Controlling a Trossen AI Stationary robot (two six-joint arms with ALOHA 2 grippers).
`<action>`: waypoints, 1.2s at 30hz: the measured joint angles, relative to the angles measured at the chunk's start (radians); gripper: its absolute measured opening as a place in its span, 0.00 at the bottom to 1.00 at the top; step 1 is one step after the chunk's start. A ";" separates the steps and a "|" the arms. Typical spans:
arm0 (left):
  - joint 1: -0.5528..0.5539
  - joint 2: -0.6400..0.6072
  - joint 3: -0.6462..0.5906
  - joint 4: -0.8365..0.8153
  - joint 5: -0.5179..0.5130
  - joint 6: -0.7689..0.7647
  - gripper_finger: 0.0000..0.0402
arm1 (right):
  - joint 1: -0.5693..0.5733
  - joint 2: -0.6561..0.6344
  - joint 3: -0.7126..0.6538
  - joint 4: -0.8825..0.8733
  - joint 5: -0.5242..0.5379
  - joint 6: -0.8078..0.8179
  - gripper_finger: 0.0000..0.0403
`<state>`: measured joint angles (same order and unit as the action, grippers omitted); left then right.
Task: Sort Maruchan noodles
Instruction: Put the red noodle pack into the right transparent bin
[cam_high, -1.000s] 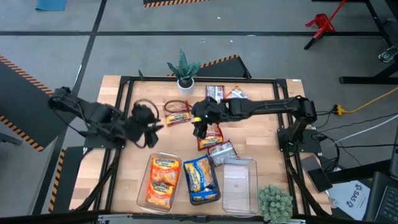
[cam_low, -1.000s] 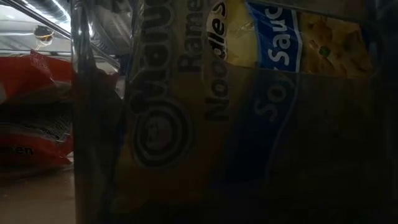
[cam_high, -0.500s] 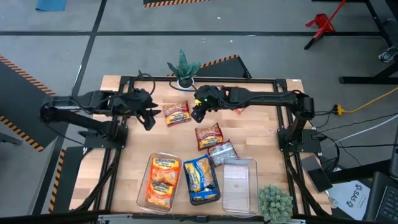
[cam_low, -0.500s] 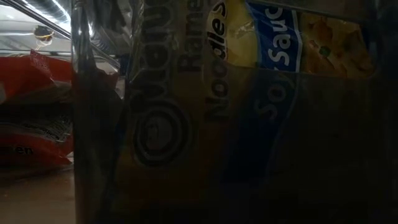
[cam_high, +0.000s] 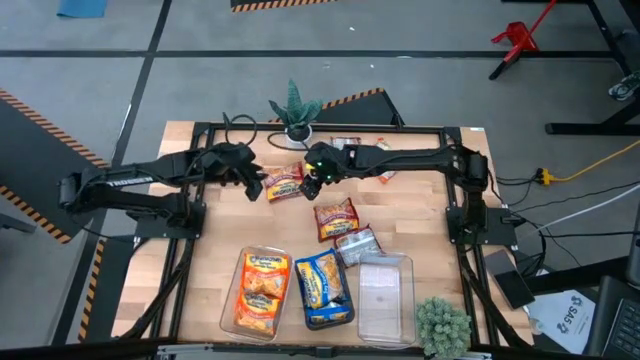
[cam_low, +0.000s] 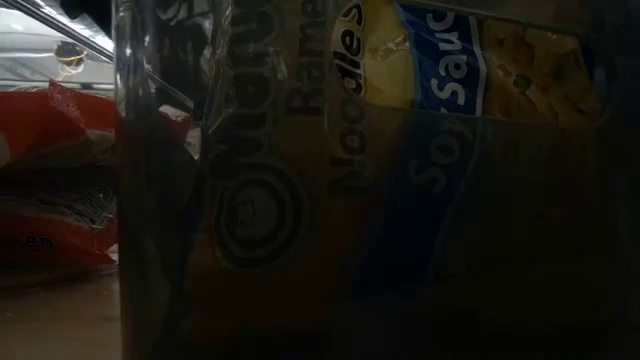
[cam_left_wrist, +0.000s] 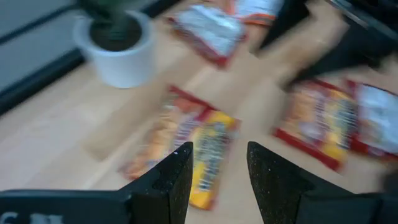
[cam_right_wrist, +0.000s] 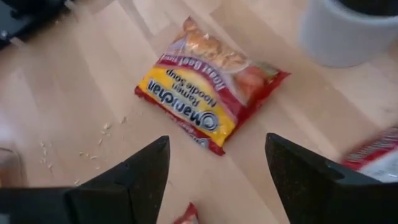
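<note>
Converging on the same red-and-yellow packet (cam_high: 285, 184) at upper centre of the high view: left pincer (cam_high: 254, 186) just beside its left edge, right pincer (cam_high: 313, 180) just beside its right edge. Both pincers stand apart and empty; the right wrist view shows wide-spread fingers (cam_right_wrist: 134, 180) over the packet (cam_right_wrist: 208, 107), the left wrist view shows fingers (cam_left_wrist: 168, 180) with a narrower gap above it (cam_left_wrist: 186, 149). Judgement: packet is light, crinkly, slippery film over a brittle noodle block, so pinch across the short sides at mid-length, gently, or it cracks or skates on the tabletop (cam_high: 220, 230). More loose packets: one at centre (cam_high: 336, 218), a silver one below it (cam_high: 356, 243), others near the plant pot (cam_high: 297, 130) at top, partly covered by the right arm. Bins at bottom of the frame: orange packets (cam_high: 262, 290) in the left one, blue-and-yellow (cam_high: 322, 289) in the middle, clear bin (cam_high: 385, 298) at right looks empty. Low view is blocked by a bin wall with a soy sauce packet (cam_low: 400, 150) pressed against it; neither pincer is visible there. Left wrist view is motion-blurred, so packet print there is unreadable
</note>
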<state>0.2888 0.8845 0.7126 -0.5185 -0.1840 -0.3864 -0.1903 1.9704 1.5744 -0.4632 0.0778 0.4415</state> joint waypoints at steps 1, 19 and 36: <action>0.008 0.000 -0.005 -0.004 -0.030 -0.002 0.36 | -0.003 0.012 0.000 0.011 -0.007 0.000 0.64; 0.050 0.020 -0.009 0.041 -0.140 -0.200 0.36 | -0.181 0.071 0.000 0.128 -0.184 0.026 0.71; 0.304 0.230 -0.009 0.125 0.376 -0.029 0.51 | -0.183 0.129 0.001 0.236 -0.261 0.026 0.71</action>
<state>0.5924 1.1143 0.7036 -0.3939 0.1925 -0.4157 -0.3729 2.0993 1.5757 -0.2272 -0.1828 0.4679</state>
